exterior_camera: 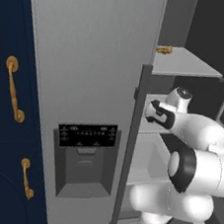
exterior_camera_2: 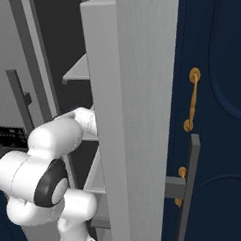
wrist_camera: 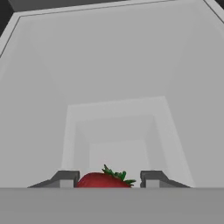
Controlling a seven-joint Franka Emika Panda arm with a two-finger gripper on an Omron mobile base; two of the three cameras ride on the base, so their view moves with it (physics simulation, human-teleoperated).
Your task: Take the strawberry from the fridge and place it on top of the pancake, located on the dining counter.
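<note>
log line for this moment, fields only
stage: grasp in fridge | fingers: shut on strawberry, one each side | arm: reaching onto pale shelf | placement on pancake: not yet done

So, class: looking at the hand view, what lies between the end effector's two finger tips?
The strawberry sits between the end effector's finger tips, on the fridge's pale shelf, in the hand view.

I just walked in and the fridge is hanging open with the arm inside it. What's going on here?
The white robot arm is reaching into the open fridge, over a pale inner shelf. In the hand view, the strawberry sits right between the two tips of the gripper, which look closed in against it, so it seems to be gripping the berry. It has not been lifted out of the fridge yet. A small golden-brown food item lies on the upper shelf.
</note>
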